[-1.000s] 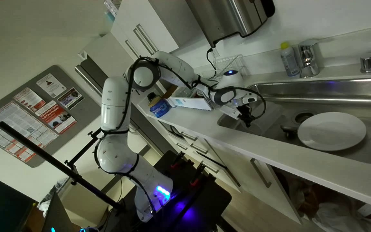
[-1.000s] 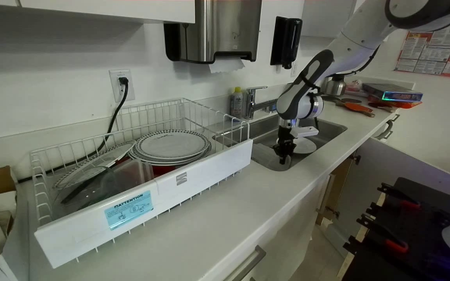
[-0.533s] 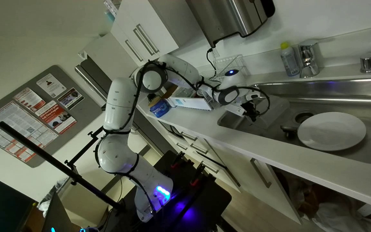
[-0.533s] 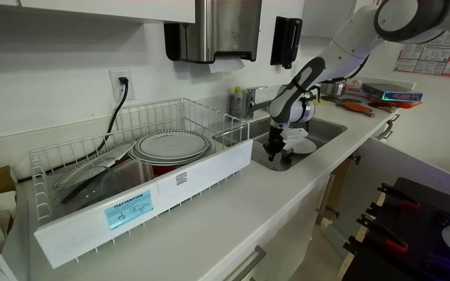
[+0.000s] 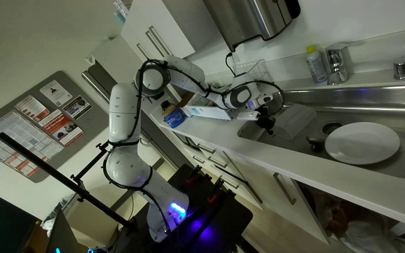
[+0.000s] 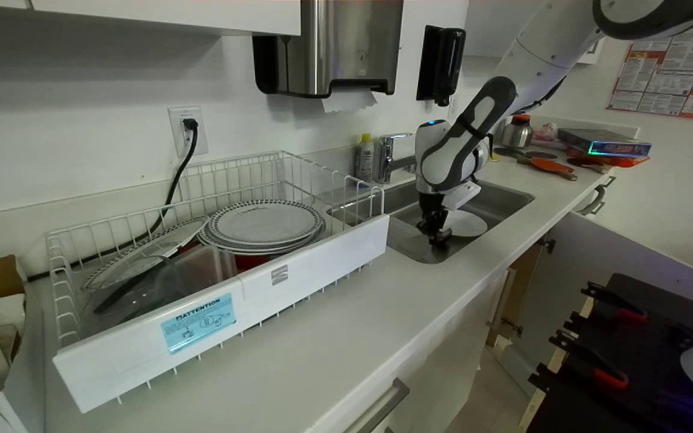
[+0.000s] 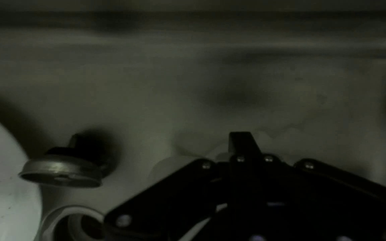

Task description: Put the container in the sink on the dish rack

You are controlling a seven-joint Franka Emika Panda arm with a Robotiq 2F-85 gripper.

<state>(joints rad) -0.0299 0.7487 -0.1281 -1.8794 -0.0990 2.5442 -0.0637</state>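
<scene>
The translucent container [image 5: 295,121] lies in the sink [image 5: 357,99], at the end nearest the dish rack [image 6: 334,261]; the gripper [image 7: 240,136] is positioned low beside it, and whether the two touch cannot be told. The fingers are drawn fully together, with nothing visible between them. Caution: if advanced in this state, they will probably shove the container along the smooth steel toward the drain stopper [image 7: 62,172] or the white plate [image 5: 362,143]; separate the fingers before approach. Misalignment is a second likely fault, because the wrist view is dark and the see-through wall is hard to make out (the gripper also covers part of it). At placement, expect tipping or sliding: the dish rack already bears a stack of plates [image 6: 267,225] and a clear tub [image 6: 202,267], likely uneven support. Relative to half a second ago, the gripper has hardly shifted, though more of the container is exposed, and the wrist [image 6: 434,165] has turned, so that its blue light [image 6: 432,122] now shows in an exterior view where it was hidden. The white plate and the drain stopper lie as they did.
</scene>
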